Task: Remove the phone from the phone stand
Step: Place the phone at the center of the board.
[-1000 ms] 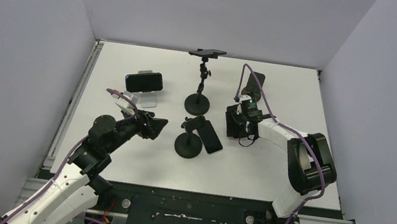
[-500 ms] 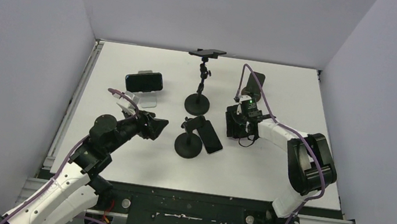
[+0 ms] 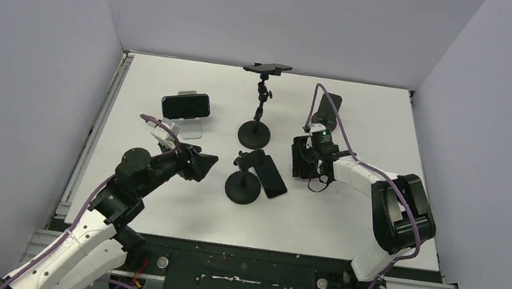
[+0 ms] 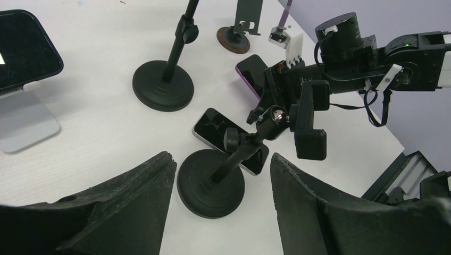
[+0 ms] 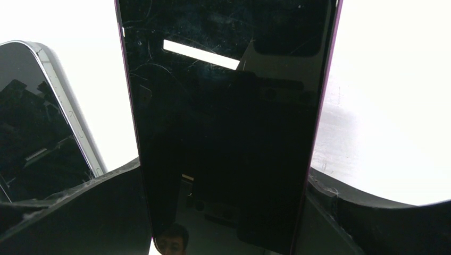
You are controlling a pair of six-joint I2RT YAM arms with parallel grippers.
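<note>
On the table the right arm has barely shifted in the last second, so the right gripper stays low at about 3 o'clock from the middle. The left gripper hovers at 9 o'clock, its jaws apart and empty. The stand at 1 o'clock is bare. The phone is off it, seemingly clamped by its long edges between the fingers, so only the set-down looks left.

A purple-edged phone, screen dark, sits clamped between the claw's fingers; left of it a silver-edged phone lies on the counter.
</note>
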